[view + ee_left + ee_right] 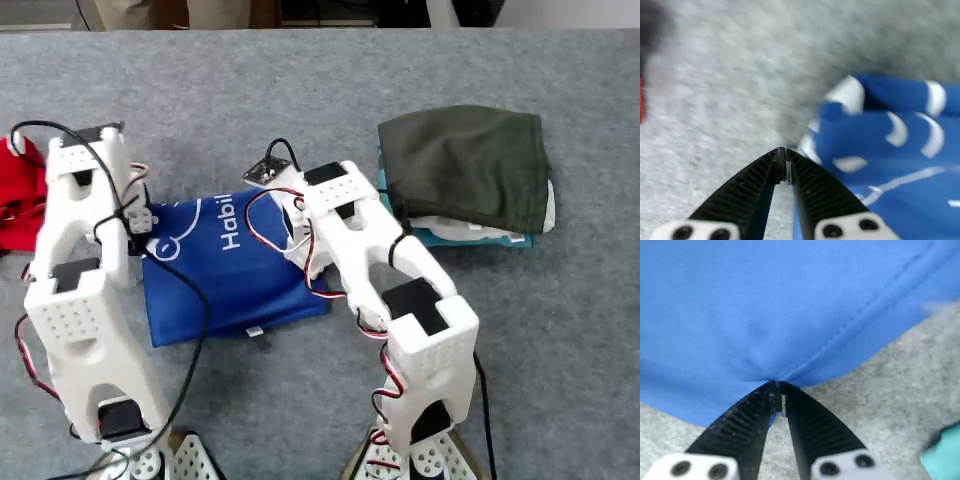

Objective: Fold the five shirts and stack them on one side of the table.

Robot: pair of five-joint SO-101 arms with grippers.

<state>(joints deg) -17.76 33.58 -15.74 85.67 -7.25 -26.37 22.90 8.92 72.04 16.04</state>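
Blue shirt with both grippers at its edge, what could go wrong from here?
The right gripper pinches just the hem of the blue shirt; it could slip free. The left gripper looks shut beside the cloth, so a pull may drag one side and skew the fold.

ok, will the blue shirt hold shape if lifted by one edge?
Probably not: the blue shirt looks like thin soft cloth, puckering where the right end effector pinches it, so it should droop. Likely light. On the fuzzy table it may drag and bunch rather than slide.
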